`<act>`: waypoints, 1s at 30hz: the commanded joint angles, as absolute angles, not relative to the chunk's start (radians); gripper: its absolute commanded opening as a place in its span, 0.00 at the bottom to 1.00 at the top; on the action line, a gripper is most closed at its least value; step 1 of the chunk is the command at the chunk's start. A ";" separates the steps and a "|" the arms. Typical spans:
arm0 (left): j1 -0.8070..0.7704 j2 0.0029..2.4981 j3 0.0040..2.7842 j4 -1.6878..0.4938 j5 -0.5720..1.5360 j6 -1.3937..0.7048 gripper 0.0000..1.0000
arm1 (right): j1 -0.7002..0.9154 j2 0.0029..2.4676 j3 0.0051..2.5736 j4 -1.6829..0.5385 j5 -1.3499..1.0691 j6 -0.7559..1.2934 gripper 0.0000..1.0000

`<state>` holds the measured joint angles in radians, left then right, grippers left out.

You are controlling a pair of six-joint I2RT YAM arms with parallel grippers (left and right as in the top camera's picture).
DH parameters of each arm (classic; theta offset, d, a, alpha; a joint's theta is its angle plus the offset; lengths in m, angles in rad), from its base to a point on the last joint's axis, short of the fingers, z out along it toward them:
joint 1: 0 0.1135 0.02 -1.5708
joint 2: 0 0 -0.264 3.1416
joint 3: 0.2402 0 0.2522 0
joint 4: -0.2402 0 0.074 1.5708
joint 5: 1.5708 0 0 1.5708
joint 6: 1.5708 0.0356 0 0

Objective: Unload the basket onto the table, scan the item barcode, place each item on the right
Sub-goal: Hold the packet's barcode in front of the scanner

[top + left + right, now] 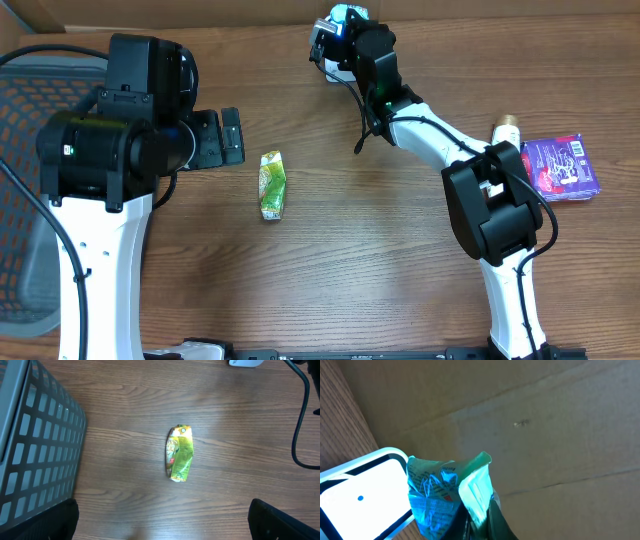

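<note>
Three packets I counted: blue packet (432, 495) clamped in right gripper (338, 22), arm stretched to 12 o'clock beside one scanner (365, 492); green packet (272, 185) lay centre; purple packet (562, 168) at 3 o'clock. Left gripper (219, 137) hung released at 9 o'clock.

Pouch (432, 495) beside scanner (365, 492) at back, packet (272, 185) at centre, basket (30, 110) left, box (565, 168) right

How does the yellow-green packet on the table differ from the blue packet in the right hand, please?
The yellow-green packet lies flat on the table, untouched; the blue packet is pinched in the shut right hand. The yellow-green packet sits near the table's middle; the blue packet is at the far edge, beside a white device. Their colours differ: yellow-green against blue-teal. Both are small, crinkled packets.
</note>
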<state>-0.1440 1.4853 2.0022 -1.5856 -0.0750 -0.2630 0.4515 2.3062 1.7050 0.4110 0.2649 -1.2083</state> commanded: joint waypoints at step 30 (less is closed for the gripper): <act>-0.144 1.484 2.005 -1.585 -0.077 -0.277 0.99 | 0.526 2.077 1.717 0.242 0.448 -1.109 0.04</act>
<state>-0.1440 1.4853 2.0022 -1.5856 -0.0750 -0.2630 0.4782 2.2353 1.7046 0.3004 0.4210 -1.2034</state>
